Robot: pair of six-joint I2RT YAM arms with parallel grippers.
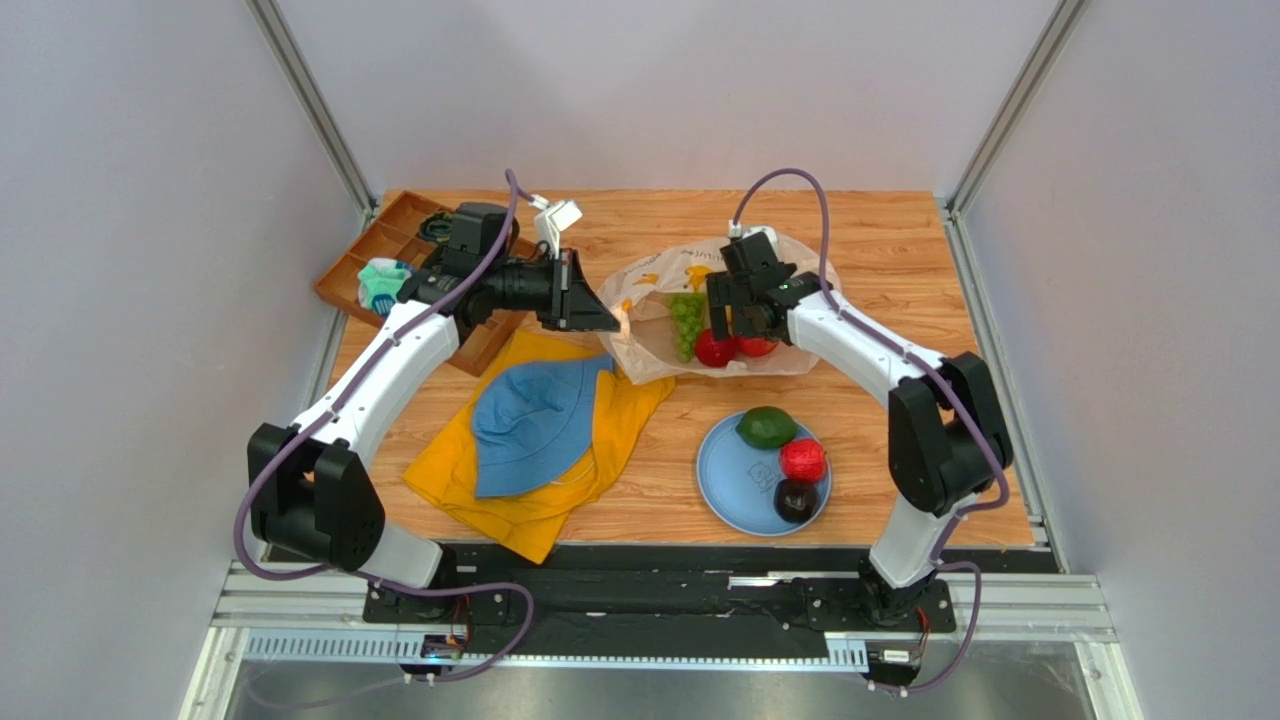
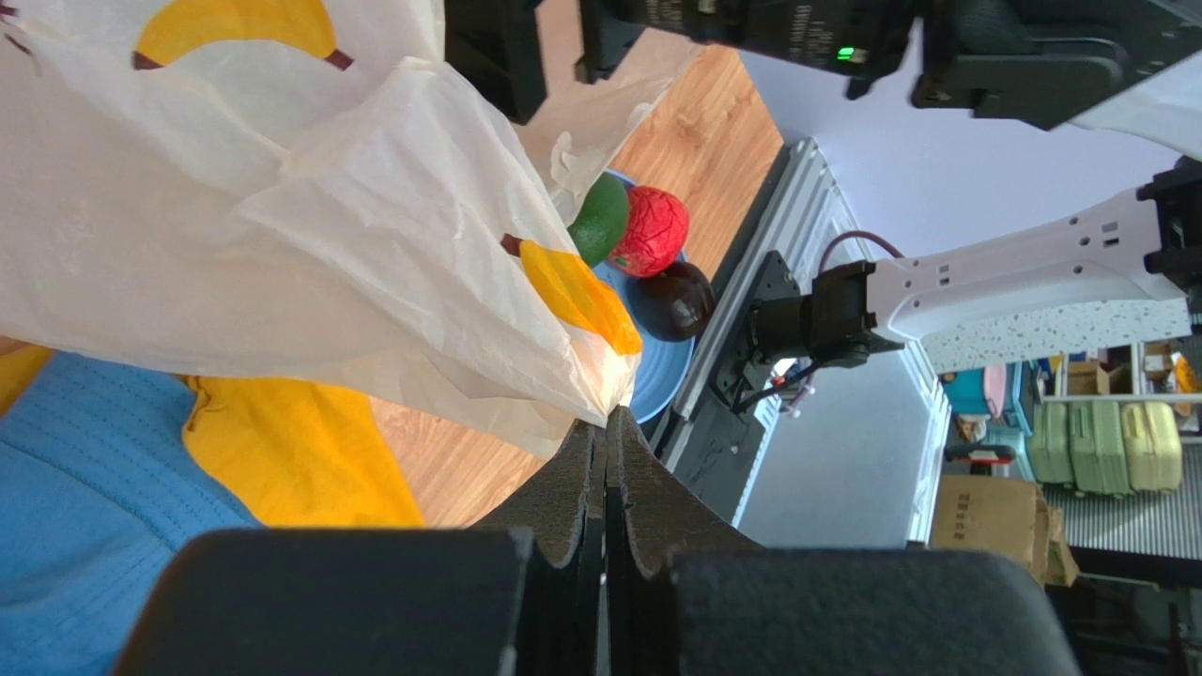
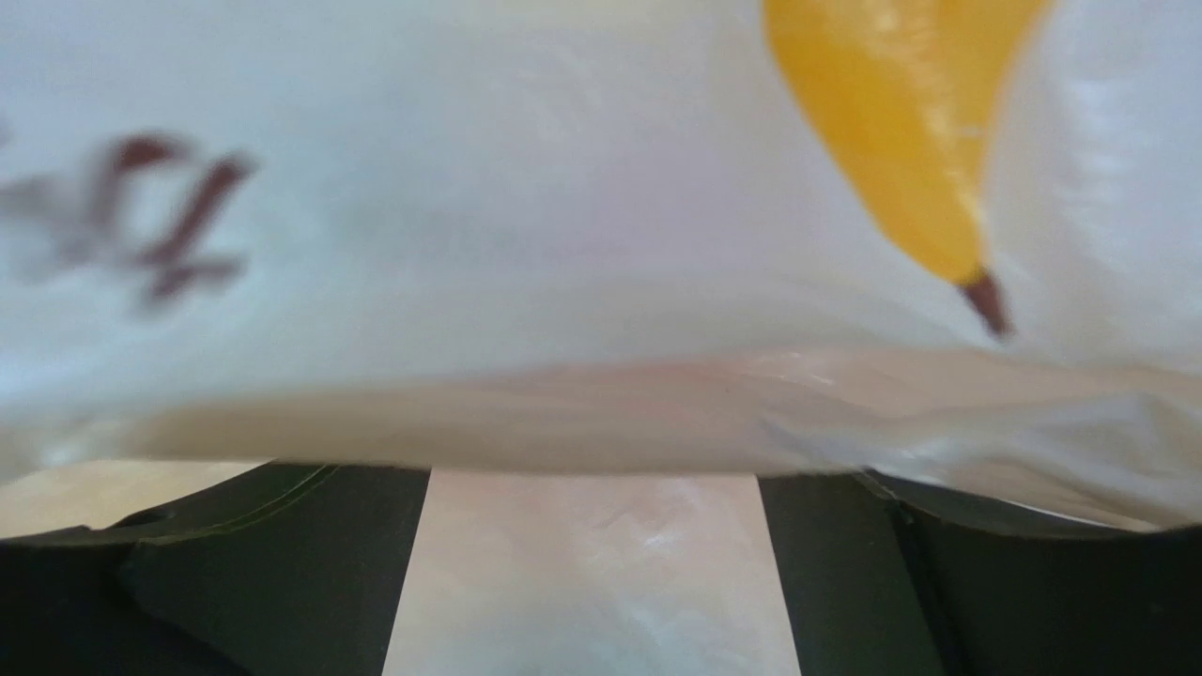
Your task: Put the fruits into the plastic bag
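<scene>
Overhead, pale grey walls [image 1: 150, 225] with metal corner posts close in a wooden table [image 1: 887, 240]. A yellow cloth [image 1: 519, 518] lies at its near left under a blue hat [image 1: 534, 428], and a wooden tray [image 1: 349, 278] sits at the far left corner. The plastic bag [image 1: 649, 357] rests at the far middle, mouth open. The left gripper [image 2: 607, 451] has its jaws pressed together on the bag's left edge. The right gripper [image 3: 593, 578] is at the bag's mouth with its jaws parted. A blue plate [image 1: 729, 488] lies near the front right. Green grapes [image 1: 687, 320] and red fruits [image 1: 715, 348] lie in the bag; a green oval fruit [image 1: 768, 426], a red fruit [image 1: 803, 459] and a dark purple fruit [image 1: 796, 500] lie on the plate.
</scene>
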